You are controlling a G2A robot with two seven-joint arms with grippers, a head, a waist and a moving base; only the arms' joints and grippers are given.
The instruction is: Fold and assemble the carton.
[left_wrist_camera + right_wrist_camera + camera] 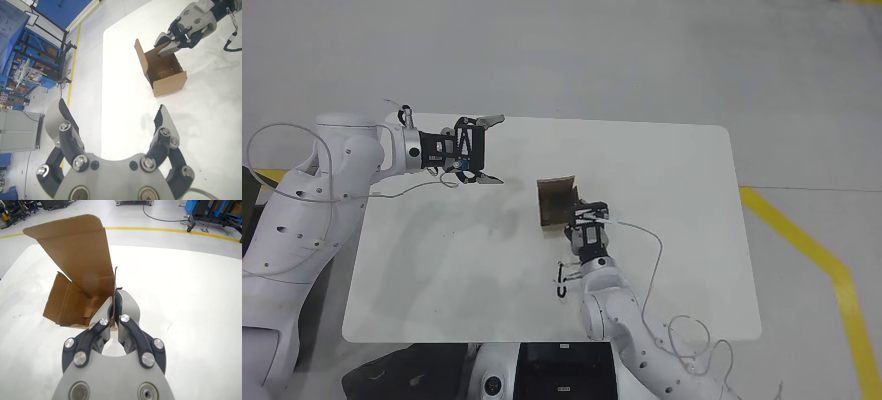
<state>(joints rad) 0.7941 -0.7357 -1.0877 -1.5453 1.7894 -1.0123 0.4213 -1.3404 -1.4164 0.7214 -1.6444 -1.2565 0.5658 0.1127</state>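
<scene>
Right tool clamps carton wall, pads mostly hidden

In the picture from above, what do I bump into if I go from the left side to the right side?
The open left gripper, then the brown carton, then the right gripper pinching its wall, then the yellow floor line.

White table with an open brown carton near its middle. Its raised lid flap walls off one side; the right gripper, clamped over the adjoining wall with one finger inside, blocks another. Free table surface stretches between the carton and the left gripper, which hangs well apart, fingers spread wide.
</scene>
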